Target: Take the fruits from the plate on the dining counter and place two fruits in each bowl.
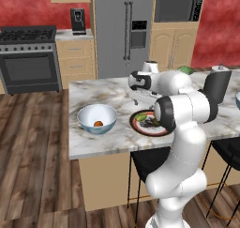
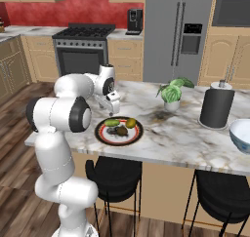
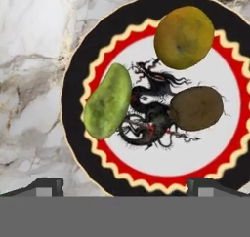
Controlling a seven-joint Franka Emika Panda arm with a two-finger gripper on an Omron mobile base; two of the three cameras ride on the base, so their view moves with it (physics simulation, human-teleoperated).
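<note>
With one small orange fruit (image 1: 98, 123) lying in the deep white-lined, blue-grey bowl (image 1: 86, 122) on the veined marble worktop (image 2: 185, 128), the next pick is best made by centring the wide-open, empty gripper (image 3: 124, 185) over a single fruit. On the flat, glossy black-rimmed plate (image 3: 73, 75), in the hand view, a smooth elongated green fruit (image 3: 107, 101) lies at nine o'clock, a dimpled round yellow-green fruit (image 3: 184, 37) at one o'clock, and a fuzzy dark brown oval fruit (image 3: 196, 108) at three o'clock.

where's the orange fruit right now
The orange fruit sits inside the bowl on the marble counter, left of the plate in the left base view.
</note>
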